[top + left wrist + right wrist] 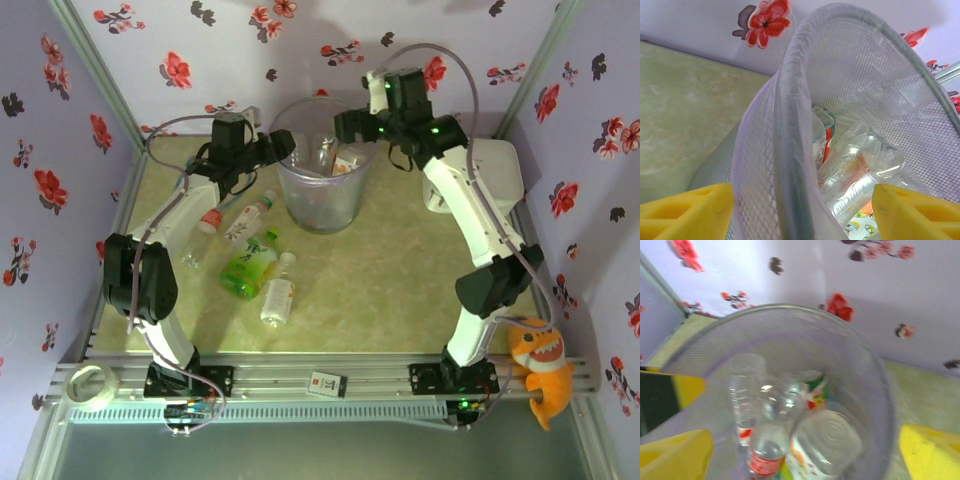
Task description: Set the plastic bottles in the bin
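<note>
Yellow pads [675, 455] of our right hand [802, 440]: spread wide, empty, above the bin [785, 307] at the bench's [400, 290] far side; plastic bottles [762, 440] lie inside. Loose bottles [250, 265] lie on the bench left of it. Left hand [802, 212]: spread astride the rim [790, 130], pinching nothing; we judge it must lift clear before reaching them. Tape roll [88, 385], plush toy [540, 365]: near edge, no obstruction.
</note>
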Controlling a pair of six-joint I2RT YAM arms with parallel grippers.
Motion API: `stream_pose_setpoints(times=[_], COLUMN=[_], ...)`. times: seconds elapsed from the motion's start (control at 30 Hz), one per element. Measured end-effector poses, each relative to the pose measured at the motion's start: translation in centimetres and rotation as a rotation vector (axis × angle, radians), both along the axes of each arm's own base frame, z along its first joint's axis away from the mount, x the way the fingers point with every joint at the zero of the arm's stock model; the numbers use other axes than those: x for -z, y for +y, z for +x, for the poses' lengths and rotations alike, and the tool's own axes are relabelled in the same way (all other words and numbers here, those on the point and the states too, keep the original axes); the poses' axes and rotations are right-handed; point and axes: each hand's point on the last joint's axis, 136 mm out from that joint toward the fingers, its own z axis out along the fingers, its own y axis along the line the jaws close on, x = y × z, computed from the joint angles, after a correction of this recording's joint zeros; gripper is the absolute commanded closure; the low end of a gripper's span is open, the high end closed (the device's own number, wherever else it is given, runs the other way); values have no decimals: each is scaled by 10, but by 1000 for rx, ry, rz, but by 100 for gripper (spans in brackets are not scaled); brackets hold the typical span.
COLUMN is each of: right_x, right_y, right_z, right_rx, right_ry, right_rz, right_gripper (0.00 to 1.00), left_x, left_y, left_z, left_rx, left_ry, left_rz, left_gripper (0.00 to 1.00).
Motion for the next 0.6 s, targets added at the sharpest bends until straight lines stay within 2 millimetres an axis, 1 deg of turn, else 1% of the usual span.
stream_pose_setpoints(times=[0.07,0.17,0.2,0.27,0.3,0.37,0.5,0.6], right_x=[12,28,33,41,43,53,77,98], right_y=[-27,-55,-59,-58,-56,-50,-40,-33], right_z=[11,20,22,24,25,29,38,44], right_rx=[80,158,170,171,168,155,133,124], right_ry=[37,90,103,131,141,169,225,276], right_rz=[12,26,33,56,67,88,112,126], right_gripper=[13,19,21,25,26,27,39,44], left_x=[0,1,1,2,2,3,2,-1], left_y=[0,1,1,1,1,1,2,2], left_z=[-1,-2,-2,-3,-3,-4,-5,-6], left_rx=[1,2,2,4,5,6,13,23], left_ry=[4,14,16,20,21,23,25,20], left_rz=[4,9,10,16,18,23,38,56], left_gripper=[25,23,23,19,17,16,12,0])
